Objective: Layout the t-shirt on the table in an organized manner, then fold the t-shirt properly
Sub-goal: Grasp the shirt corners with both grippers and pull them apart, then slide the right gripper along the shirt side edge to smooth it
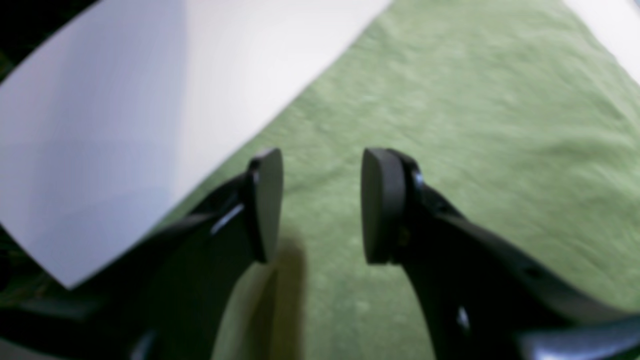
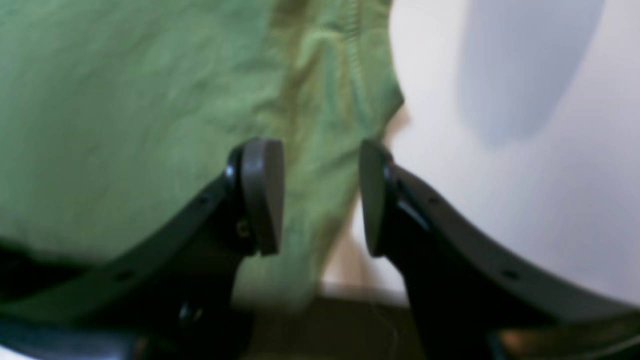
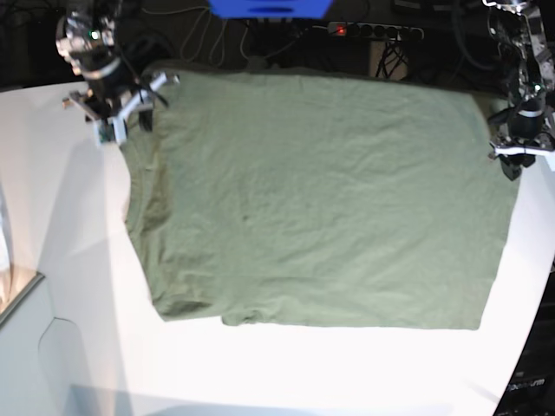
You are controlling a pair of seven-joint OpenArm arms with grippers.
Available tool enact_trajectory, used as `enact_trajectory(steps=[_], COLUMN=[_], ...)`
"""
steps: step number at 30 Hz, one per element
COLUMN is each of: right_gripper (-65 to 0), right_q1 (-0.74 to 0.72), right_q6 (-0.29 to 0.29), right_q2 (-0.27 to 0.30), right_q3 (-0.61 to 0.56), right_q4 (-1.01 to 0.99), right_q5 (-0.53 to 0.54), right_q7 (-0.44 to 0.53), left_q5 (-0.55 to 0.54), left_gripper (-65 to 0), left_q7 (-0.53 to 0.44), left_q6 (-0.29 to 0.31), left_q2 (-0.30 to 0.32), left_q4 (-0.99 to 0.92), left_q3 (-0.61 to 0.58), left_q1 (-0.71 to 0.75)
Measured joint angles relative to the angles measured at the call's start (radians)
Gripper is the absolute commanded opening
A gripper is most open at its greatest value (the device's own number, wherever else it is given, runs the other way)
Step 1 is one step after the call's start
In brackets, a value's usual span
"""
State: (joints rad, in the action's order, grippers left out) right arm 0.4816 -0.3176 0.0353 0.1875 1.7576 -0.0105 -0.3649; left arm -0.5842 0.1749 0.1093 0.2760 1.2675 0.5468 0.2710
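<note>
The olive-green t-shirt (image 3: 312,199) lies spread flat on the white table (image 3: 260,373), reaching the table's far edge. My right gripper (image 3: 121,108) hovers at the shirt's far left corner. In its wrist view it (image 2: 317,197) is open, and a seamed, puckered edge of the t-shirt (image 2: 330,100) lies below the gap. My left gripper (image 3: 520,156) is at the shirt's far right edge. In its wrist view it (image 1: 322,205) is open over flat cloth of the t-shirt (image 1: 450,125), just inside its straight border with the table (image 1: 150,100). Neither gripper holds anything.
Behind the table's far edge are a blue object (image 3: 269,7), a power strip (image 3: 373,31) and cables. The table's curved edge runs down the right side (image 3: 529,303). A ledge (image 3: 22,290) shows at the left.
</note>
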Motion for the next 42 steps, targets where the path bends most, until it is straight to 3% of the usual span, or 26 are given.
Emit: enact_trajectory(steps=[7, 10, 16, 21, 27, 30, 32, 35, 42], right_gripper=[-40.7, -36.4, -25.6, -25.0, -25.2, -25.3, -27.6, -36.6, -65.0], right_q1=[-0.258, -0.416, -0.719, -0.938, -0.998, -0.995, -0.977, -0.971, -0.974], right_q6=[0.000, -0.003, 0.002, 0.003, 0.003, 0.003, 0.005, 0.004, 0.004], right_q2=[0.003, 0.005, 0.074, 0.137, 0.167, 0.163, 0.140, 0.112, 0.094], right_q3=[-0.002, 0.008, 0.015, 0.013, 0.008, 0.008, 0.008, 0.007, 0.006], right_q4=[-0.077, -0.240, -0.665, -1.032, -1.268, -1.275, -1.267, -1.265, -1.268], right_q5=[0.009, 0.013, 0.000, 0.002, 0.006, 0.008, 0.009, 0.013, 0.019], right_q7=[0.013, 0.010, 0.007, 0.044, 0.229, 0.231, 0.272, 0.280, 0.267], left_q5=[0.002, 0.008, 0.013, 0.012, 0.015, 0.015, 0.015, 0.015, 0.015], left_gripper=[-39.4, -39.5, -39.5, -39.5, -39.5, -39.5, -39.5, -39.5, -39.5], left_q7=[0.007, 0.006, 0.011, 0.005, 0.005, 0.000, 0.000, 0.001, 0.008], left_q6=[-0.008, -0.002, -0.009, 0.000, -0.011, -0.008, -0.008, -0.008, -0.008], left_q2=[0.000, 0.000, -0.020, -0.016, -0.016, -0.019, -0.019, -0.022, -0.022], left_q4=[-0.017, -0.016, -0.023, -0.101, -0.183, -0.188, -0.195, -0.204, -0.207], left_q3=[0.001, -0.008, -0.008, -0.007, -0.003, -0.005, -0.005, -0.006, -0.008], left_q1=[-0.086, -0.150, -0.154, -0.161, -0.149, -0.153, -0.157, -0.160, -0.160])
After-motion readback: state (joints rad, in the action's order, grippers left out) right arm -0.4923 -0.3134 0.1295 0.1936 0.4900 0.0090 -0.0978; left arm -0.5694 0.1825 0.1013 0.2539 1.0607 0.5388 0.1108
